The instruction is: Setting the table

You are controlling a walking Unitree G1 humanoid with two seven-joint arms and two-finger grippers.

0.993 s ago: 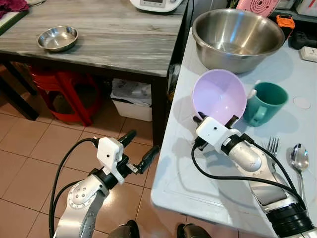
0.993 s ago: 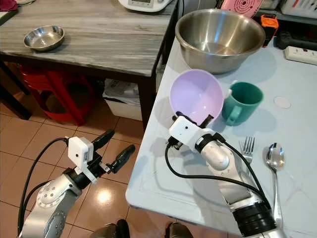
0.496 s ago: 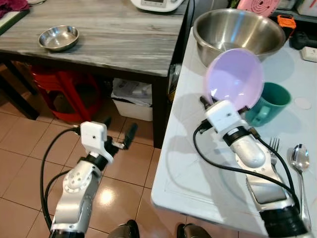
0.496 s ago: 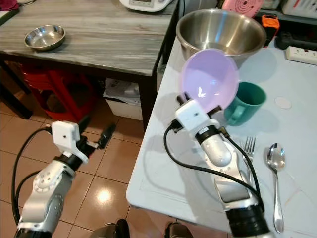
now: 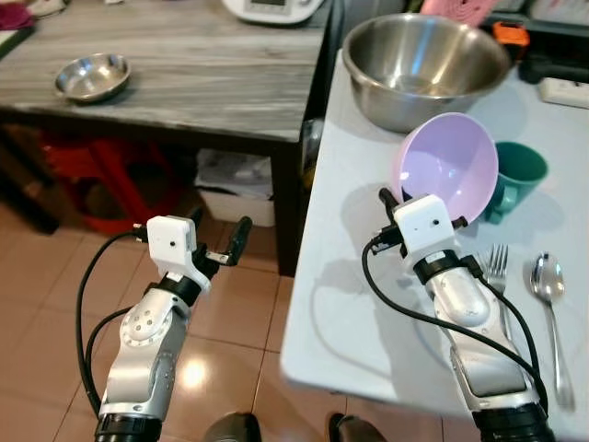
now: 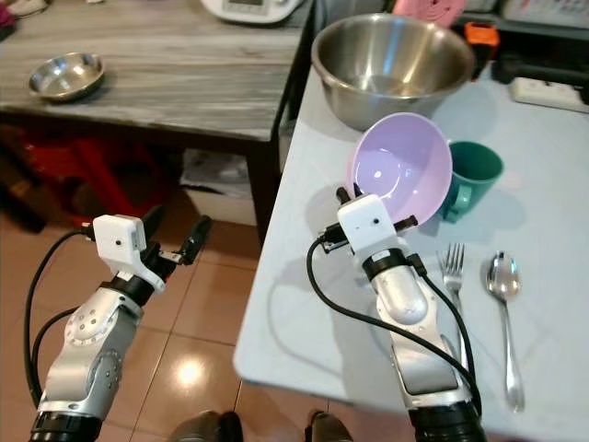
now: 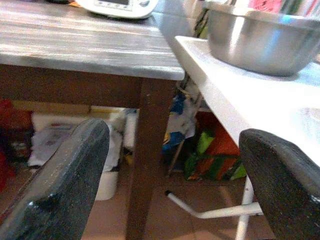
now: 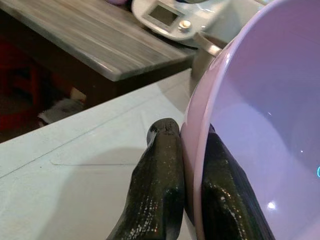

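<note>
The right gripper [image 8: 187, 170] holds one lilac plastic bowl [image 5: 447, 168] by its rim, jaws clamped with one finger outside the wall and one inside, the bowl tilted on edge above the pale counter [image 5: 368, 304]. Just to the right of the bowl stands one teal mug [image 5: 518, 173], partly hidden by it. Beyond them, at the counter's far end near its left edge, sits one large steel mixing bowl [image 5: 423, 64]. To the right of the arm lie one fork [image 5: 497, 267] and one spoon [image 5: 548, 285], side by side and close together, handles pointing toward the robot.

The near part of the counter, left of the right arm, is bare up to its rounded front corner. A narrow gap separates this counter from a grey wood-grain table [image 5: 184, 74], which carries one small steel dish [image 5: 90, 76] near its left end and a white appliance [image 5: 276, 9] at its far edge.

The left gripper [image 5: 217, 244] hangs over the floor of reddish tiles [image 5: 55, 304], beside the counter's left edge, jaws open and holding nothing. Under the grey table are a red stool [image 5: 101, 175] and a white bin [image 5: 235, 189].
</note>
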